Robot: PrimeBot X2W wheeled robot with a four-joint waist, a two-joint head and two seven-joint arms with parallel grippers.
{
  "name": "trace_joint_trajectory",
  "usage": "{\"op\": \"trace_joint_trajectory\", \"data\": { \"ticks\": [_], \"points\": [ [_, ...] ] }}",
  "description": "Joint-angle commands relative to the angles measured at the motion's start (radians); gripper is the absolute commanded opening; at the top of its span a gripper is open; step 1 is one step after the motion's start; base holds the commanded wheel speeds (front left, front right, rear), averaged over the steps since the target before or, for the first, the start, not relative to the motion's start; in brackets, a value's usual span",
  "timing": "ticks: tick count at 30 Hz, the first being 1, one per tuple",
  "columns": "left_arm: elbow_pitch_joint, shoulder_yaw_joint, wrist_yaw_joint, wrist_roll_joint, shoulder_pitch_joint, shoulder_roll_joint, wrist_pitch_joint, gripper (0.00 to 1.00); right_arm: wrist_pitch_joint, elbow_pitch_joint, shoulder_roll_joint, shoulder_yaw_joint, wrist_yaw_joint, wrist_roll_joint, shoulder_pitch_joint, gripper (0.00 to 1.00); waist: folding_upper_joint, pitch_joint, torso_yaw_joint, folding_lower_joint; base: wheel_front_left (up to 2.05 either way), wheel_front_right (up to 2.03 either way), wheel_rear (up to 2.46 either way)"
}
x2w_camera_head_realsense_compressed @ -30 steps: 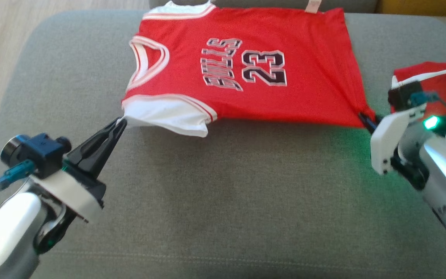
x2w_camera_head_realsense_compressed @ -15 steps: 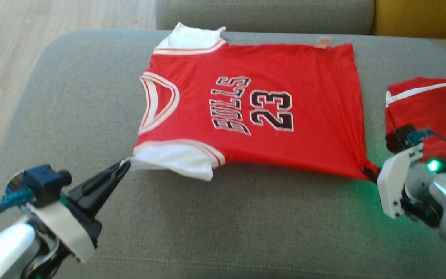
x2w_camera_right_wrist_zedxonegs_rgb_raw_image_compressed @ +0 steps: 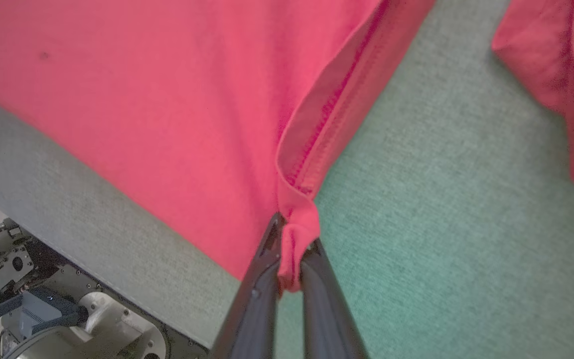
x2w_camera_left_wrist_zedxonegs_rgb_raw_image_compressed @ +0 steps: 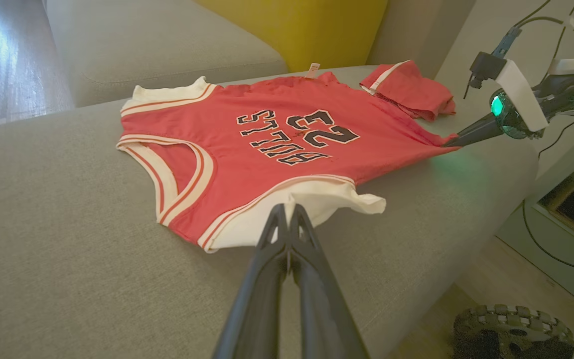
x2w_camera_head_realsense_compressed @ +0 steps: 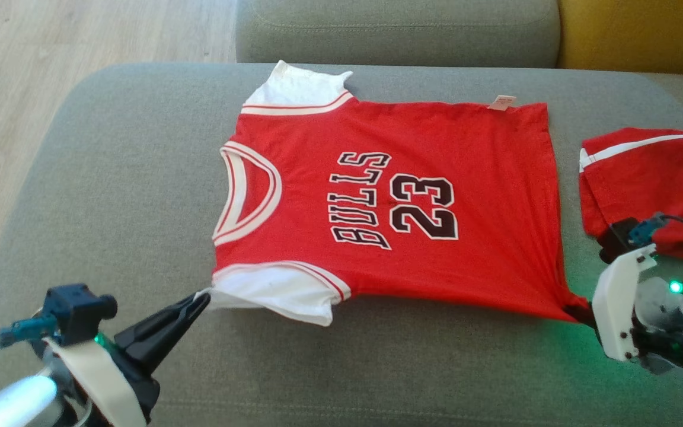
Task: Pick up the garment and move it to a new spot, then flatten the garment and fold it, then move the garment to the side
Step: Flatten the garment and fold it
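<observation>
The soft red shirt (x2w_camera_head_realsense_compressed: 389, 201) says BULLS 23. The left gripper (x2w_camera_head_realsense_compressed: 202, 298) pinches its white sleeve (x2w_camera_head_realsense_compressed: 270, 293). The right gripper (x2w_camera_right_wrist_zedxonegs_rgb_raw_image_compressed: 294, 244) pinches its bottom corner (x2w_camera_right_wrist_zedxonegs_rgb_raw_image_compressed: 297, 219).

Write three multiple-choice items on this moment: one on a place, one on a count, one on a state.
1. Where does the second red garment lie relative to the Bulls jersey?
A. on the robot's right of it, apart from it
B. on top of it
C. on the floor

2. How many digits are printed on the jersey?
A. one
B. two
C. three

3. What state is the left claw in?
A. open above the sofa
B. shut on the jersey's white sleeve
C. shut on nothing

Answers:
1 A: a strip of grey sofa seat shows between the two in the head view.
2 B: the print reads 23 beside BULLS.
3 B: the left wrist view shows its fingers pressed together on the sleeve's edge.
</observation>
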Motion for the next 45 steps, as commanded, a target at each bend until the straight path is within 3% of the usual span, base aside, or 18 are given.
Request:
{"op": "trace_joint_trajectory", "data": {
  "ticks": [1,13,19,28,45],
  "points": [
    [-0.019,0.042,0.001,-0.007,-0.05,0.054,-0.006,0.0,0.009,-0.018,-0.046,-0.008,-0.001,0.007,0.011,0.0,-0.0001,-0.001,0.0,0.0001,0.0,0.0,0.0],
    [-0.053,-0.02,0.001,-0.056,-0.062,0.085,-0.006,0.0,0.168,-0.087,-0.109,-0.052,-0.001,0.055,0.091,0.0,-0.0001,-0.025,0.0,0.0001,0.0,0.0,0.0],
    [-0.095,-0.063,0.001,-0.105,-0.076,0.107,-0.006,0.0,0.186,-0.119,-0.111,-0.102,-0.001,0.022,0.111,0.0,-0.0001,-0.025,-0.002,0.0001,0.0,0.0,0.0],
    [-0.102,0.002,0.001,-0.076,-0.144,0.107,-0.006,0.0,0.105,-0.136,-0.061,-0.2,-0.001,-0.092,0.085,0.0,-0.0001,0.019,-0.006,0.0001,0.0,0.0,0.0],
    [0.008,0.054,0.001,0.008,-0.289,0.02,-0.006,0.0,0.014,-0.054,0.071,-0.287,-0.001,-0.256,-0.051,0.0,-0.0001,0.123,-0.049,0.0001,0.0,0.0,0.0]
  ]
}}
